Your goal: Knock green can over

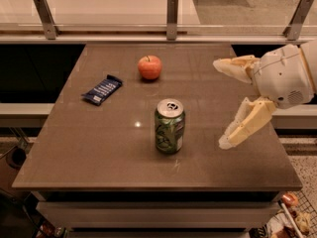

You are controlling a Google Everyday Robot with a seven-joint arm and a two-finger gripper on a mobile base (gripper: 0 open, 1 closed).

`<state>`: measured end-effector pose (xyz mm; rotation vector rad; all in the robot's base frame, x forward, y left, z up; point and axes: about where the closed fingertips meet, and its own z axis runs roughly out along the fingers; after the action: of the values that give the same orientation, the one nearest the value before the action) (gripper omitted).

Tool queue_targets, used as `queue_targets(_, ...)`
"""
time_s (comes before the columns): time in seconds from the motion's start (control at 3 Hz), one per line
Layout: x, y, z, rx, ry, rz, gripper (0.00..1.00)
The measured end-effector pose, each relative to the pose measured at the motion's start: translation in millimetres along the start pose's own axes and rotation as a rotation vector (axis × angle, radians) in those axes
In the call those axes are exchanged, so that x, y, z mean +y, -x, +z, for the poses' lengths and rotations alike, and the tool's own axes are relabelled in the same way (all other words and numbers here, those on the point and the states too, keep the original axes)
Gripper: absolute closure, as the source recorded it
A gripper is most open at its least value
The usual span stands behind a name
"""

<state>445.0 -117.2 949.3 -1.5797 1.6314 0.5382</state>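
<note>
The green can stands upright near the middle front of the brown table, silver top with pull tab facing up. My gripper hovers over the table's right side, to the right of the can and apart from it. Its two cream fingers are spread wide and empty, one finger toward the back, the other toward the front.
A red apple sits behind the can. A dark blue snack bar wrapper lies at the left. A rail with metal posts runs along the far edge. Clutter shows on the floor at the lower right.
</note>
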Motion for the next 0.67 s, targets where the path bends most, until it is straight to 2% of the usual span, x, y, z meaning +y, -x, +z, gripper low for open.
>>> queue_targets(0.33,-5.8,3.4,29.1,-0.142,0.052,-0.002,0.00)
queue_targets(0.67,-7.9,4.3,54.8,-0.248,0.105,0.005,0.00)
